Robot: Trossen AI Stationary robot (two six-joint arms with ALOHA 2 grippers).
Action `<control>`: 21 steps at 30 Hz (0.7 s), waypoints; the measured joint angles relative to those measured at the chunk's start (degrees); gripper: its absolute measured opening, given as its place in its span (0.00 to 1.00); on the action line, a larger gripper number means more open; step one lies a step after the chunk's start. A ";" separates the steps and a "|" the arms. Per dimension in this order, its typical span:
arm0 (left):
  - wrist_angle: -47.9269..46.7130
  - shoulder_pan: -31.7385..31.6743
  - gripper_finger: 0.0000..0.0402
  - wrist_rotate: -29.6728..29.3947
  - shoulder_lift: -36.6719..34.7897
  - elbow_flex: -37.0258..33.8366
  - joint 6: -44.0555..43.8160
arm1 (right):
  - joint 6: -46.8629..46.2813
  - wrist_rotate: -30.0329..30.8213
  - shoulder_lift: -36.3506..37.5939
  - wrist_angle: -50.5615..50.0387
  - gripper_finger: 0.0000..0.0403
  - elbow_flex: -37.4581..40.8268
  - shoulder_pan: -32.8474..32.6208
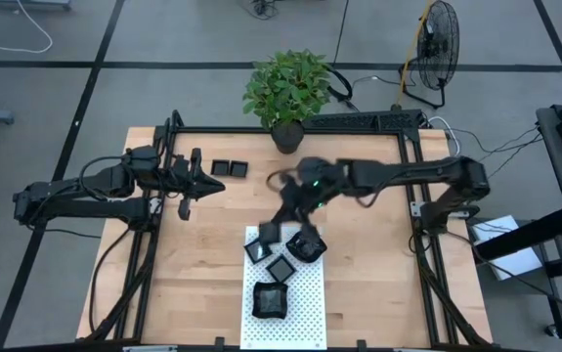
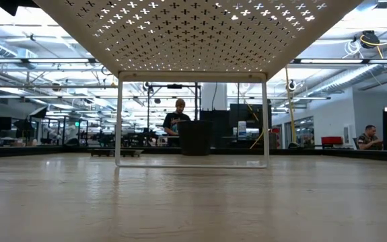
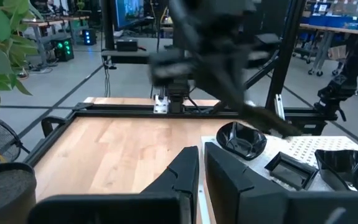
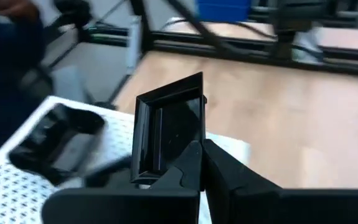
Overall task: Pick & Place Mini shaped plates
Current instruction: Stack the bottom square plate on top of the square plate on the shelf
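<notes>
The mini shaped plates are glossy black. Two square ones (image 1: 229,168) lie on the wood near the far edge. Several more lie on the white dotted mat (image 1: 295,318): two square ones (image 1: 280,266), a rounded one (image 1: 307,244) and a larger one (image 1: 271,298). My right gripper (image 1: 279,223) reaches in from the right over the mat's far left corner, shut on a square plate (image 4: 169,127). My left gripper (image 1: 202,183) hovers shut over bare wood left of centre, close to the two far plates, and touches nothing. My right gripper pinches the square plate between its two fingers at one rim (image 4: 190,148). The plate stands on edge, tipped up with its hollow face showing in the right wrist view. It is over the mat's far end (image 4: 228,146). My finger (image 4: 182,177) hides its lower edge.
A potted plant (image 1: 285,93) stands at the middle of the far edge. A black frame rail (image 1: 412,196) runs along the table's sides. Bare wood (image 1: 193,274) lies left of the mat and also to its right (image 1: 368,274). People stand in the room beyond the table.
</notes>
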State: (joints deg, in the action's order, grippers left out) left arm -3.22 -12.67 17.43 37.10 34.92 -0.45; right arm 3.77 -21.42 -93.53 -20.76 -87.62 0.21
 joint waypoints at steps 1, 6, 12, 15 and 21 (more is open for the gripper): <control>0.00 0.00 0.08 0.00 0.02 0.00 0.00 | 0.22 -1.00 -1.41 0.36 0.00 -1.08 -0.90; -0.04 0.01 0.08 0.00 0.02 0.00 0.33 | 3.58 -2.66 -7.27 0.44 0.00 -4.79 -3.32; -0.73 0.02 0.08 0.00 0.00 -0.02 0.31 | 4.79 -2.65 -11.64 2.26 0.00 -5.52 -3.63; -1.44 0.01 0.08 0.00 0.01 -0.02 0.31 | 5.69 -2.66 -12.31 2.49 0.00 -5.52 -3.46; -1.70 0.00 0.08 0.00 0.02 -0.02 0.31 | 6.47 -2.44 -12.77 2.26 0.00 -5.50 -3.19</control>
State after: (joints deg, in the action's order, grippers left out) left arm -4.93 -12.67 17.43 37.12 34.89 -0.14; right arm 10.24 -23.86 -106.30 -18.50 -93.12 -2.98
